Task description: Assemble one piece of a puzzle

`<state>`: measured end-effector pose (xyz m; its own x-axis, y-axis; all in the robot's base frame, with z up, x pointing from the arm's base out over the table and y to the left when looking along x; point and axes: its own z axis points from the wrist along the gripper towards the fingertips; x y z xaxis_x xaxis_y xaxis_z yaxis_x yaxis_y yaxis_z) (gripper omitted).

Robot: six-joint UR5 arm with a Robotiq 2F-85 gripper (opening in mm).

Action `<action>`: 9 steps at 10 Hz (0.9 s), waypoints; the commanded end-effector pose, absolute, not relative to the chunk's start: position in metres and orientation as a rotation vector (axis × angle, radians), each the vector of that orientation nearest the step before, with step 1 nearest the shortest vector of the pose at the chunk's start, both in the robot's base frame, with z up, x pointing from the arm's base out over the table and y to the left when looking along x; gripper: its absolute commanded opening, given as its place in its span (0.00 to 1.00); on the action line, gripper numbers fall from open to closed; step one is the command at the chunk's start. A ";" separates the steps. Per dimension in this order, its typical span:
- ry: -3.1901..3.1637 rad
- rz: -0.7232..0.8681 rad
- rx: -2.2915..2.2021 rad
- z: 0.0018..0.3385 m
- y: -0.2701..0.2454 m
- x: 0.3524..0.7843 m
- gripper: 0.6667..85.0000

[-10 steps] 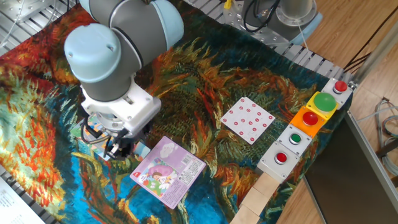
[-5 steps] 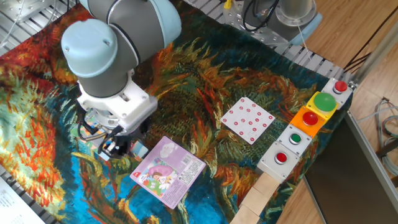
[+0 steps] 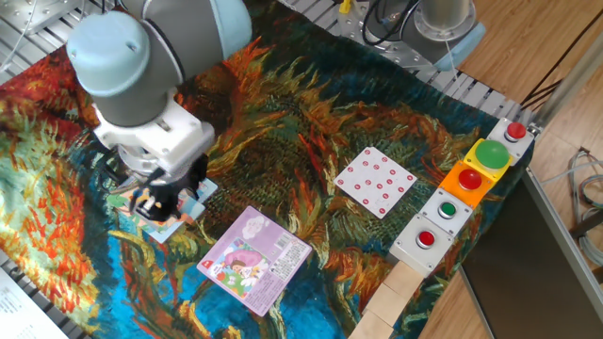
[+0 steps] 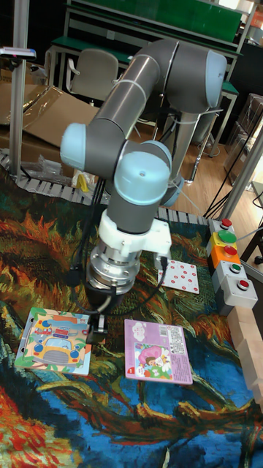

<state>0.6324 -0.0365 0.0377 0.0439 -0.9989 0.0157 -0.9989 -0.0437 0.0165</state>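
The puzzle (image 4: 52, 344) is a flat pale blue and green board with an orange vehicle picture, lying on the painted cloth at the left. In the fixed view the arm covers most of it, and only the green left side and pale blue right and lower edges of the puzzle (image 3: 187, 200) show. My gripper (image 4: 98, 325) points straight down at the board's right edge, its dark fingertips a few centimetres above the surface. In the fixed view the gripper (image 3: 154, 203) sits under the wrist, with a small orange patch by its fingers. Whether a piece is held between them does not show.
A purple-pink square puzzle (image 3: 254, 260) lies just right of the gripper, and a white card with red dots (image 3: 375, 181) farther right. A box of red and green buttons (image 3: 466, 184) lines the right edge, with wooden blocks (image 3: 391, 301) below it.
The arm has moved left across the cloth, away from the purple-pink puzzle. A pale blue corner of the board now shows beside the gripper.
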 end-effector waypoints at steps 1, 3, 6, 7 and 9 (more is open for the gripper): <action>-2.250 -0.016 2.208 0.037 -0.033 0.635 0.01; -2.169 0.006 2.259 0.031 -0.068 0.629 0.01; -2.096 -0.005 2.303 0.028 -0.095 0.621 0.01; -2.144 -0.019 2.278 0.028 -0.091 0.621 0.01; -2.209 -0.033 2.225 0.031 -0.075 0.624 0.01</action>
<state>0.6229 -0.0829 0.0286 0.0510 -0.9986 0.0100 -0.9985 -0.0508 0.0199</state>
